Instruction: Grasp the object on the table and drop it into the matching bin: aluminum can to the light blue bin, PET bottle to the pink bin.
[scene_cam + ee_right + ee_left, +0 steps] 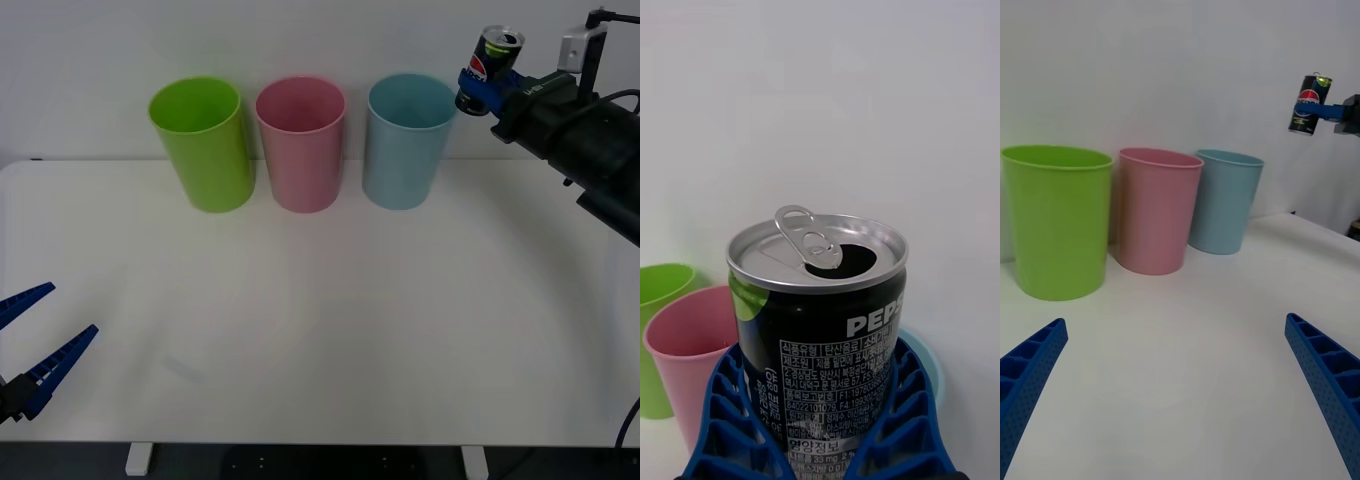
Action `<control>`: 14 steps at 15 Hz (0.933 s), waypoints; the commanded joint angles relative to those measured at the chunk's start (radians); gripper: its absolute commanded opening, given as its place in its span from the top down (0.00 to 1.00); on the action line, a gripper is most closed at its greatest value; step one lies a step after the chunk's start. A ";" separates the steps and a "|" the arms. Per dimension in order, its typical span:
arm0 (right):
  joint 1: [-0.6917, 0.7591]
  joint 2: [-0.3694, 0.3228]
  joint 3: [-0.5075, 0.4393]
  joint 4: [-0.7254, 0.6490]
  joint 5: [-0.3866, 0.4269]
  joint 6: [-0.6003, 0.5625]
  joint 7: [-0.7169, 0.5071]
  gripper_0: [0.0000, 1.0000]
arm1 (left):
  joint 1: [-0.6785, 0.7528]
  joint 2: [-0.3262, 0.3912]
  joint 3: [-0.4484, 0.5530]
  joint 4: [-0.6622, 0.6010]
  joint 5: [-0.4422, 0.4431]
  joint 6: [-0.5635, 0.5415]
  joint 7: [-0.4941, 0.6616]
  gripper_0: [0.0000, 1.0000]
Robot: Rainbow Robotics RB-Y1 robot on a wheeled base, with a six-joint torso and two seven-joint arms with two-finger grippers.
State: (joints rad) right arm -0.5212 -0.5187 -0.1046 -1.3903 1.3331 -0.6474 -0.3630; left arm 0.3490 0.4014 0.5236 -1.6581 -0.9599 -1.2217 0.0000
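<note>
Right gripper (478,88): raised above table level at the far right, just beside the upper right rim of the light blue bin; blue ribbed fingers (904,420) clamped on either side of the aluminum can, pressing its lower body.
Aluminum can (490,62): held in the air, off the table, tilted slightly; dark body with white lettering, a red and blue emblem and a green patch near the top; silver lid open, pull tab bent up; in the left wrist view (1307,105) seen high and to the side of the bins, above the light blue one's rim level.
Light blue bin (405,140): upright on the far part of the table, rightmost of three in a row; mouth open upward; can near its right edge, not inside.
Pink bin (300,143): upright, middle of the row, close beside the light blue bin, not touching so far as can be told.
Lime green bin (203,143): upright, leftmost of the row, beside the pink bin.
Table (330,330): white, flat, rounded corners; bins standing along its far edge against a pale wall.
Left gripper (30,340): raised above the near left corner of the table, well apart from the bins; blue fingers (1030,375) spread wide, nothing between them.
</note>
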 commanded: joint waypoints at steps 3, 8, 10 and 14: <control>-0.175 0.062 0.000 0.223 0.092 -0.028 0.036 1.00 | 0.000 0.000 0.000 0.000 0.000 0.000 0.000 0.00; -0.321 0.129 -0.004 0.429 0.163 -0.021 0.069 1.00 | 0.000 0.000 0.000 0.000 0.000 0.000 0.000 0.00; -0.373 0.163 -0.029 0.501 0.205 0.000 0.084 1.00 | 0.000 0.000 0.000 0.000 0.000 0.000 0.000 0.00; -0.408 0.213 -0.033 0.545 0.244 0.129 0.105 1.00 | 0.000 0.000 0.000 0.000 0.000 0.000 0.000 0.00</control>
State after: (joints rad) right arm -0.9290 -0.3161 -0.1380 -0.8472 1.5707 -0.5507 -0.2614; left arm 0.3491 0.4014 0.5236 -1.6581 -0.9599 -1.2217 0.0000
